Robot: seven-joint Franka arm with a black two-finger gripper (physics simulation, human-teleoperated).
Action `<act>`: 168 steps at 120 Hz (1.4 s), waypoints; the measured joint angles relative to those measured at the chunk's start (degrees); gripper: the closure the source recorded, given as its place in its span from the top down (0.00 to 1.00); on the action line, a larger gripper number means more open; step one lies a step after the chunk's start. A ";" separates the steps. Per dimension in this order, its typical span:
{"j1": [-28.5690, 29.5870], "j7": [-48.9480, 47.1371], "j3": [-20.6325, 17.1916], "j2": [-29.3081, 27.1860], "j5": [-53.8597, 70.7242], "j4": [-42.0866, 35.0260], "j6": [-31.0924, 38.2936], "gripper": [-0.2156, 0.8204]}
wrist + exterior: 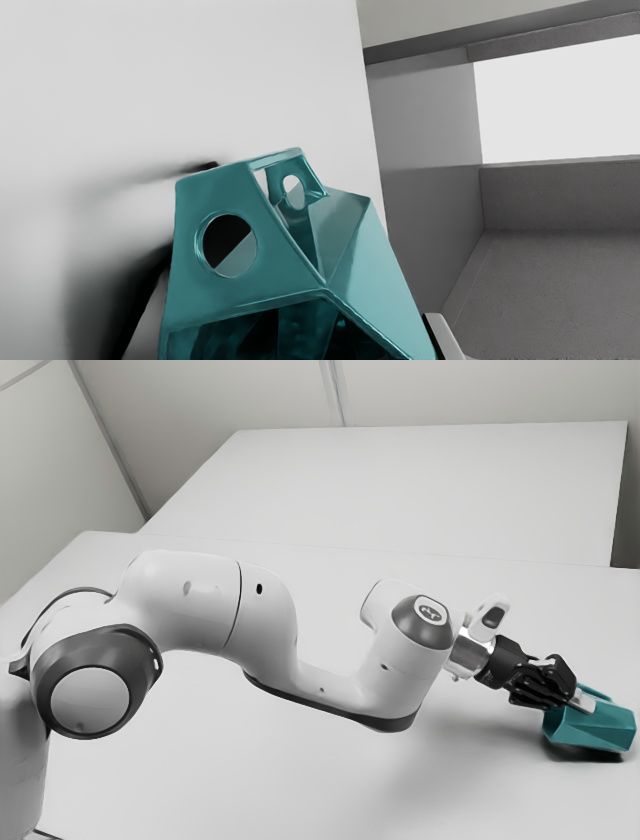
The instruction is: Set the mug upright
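Mug: teal, faceted, on its side at the lower right of the exterior view; mug (603, 731) not upright.
Long axis: close to level, running roughly along the line of the arm's reach, from the jaws (582, 706) toward the exterior view's right.
Mouth: the open end, turned toward the jaws; in the wrist view the mouth (295, 327) is the dark hollow at the bottom of the frame.
Base: the far end, pointing away from the jaws, near the right edge of the exterior view.
Handle: handle (597, 693) on the upper, farther side of the body in the exterior view.
Jaws: right at the mug, overlapping the mouth half of its body in the exterior view; how far open they are, and whether they have hold of it, cannot be told.
Arm: one only, reaching in from the left of the exterior view; arm (265, 620).
Support: table (300, 790), with a dark shadow directly beneath the mug; whether the two touch cannot be told.
Coming move (judgement): about a quarter turn of the long axis, mouth end up and base down, once a firm hold is sure.
Risk (judgement): with the jaws at the mouth end, a loose hold could let the base swing or slip during the turn.
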 joint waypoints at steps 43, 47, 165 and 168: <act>1.63 2.86 1.84 -8.56 13.51 -3.99 0.35 0.04; 2.47 2.43 2.04 -9.82 17.05 -4.91 0.10 0.04; 26.99 -39.74 2.45 -25.67 88.34 -10.46 -31.39 0.03; 27.14 -40.26 2.45 -25.64 88.44 -10.91 -31.08 0.03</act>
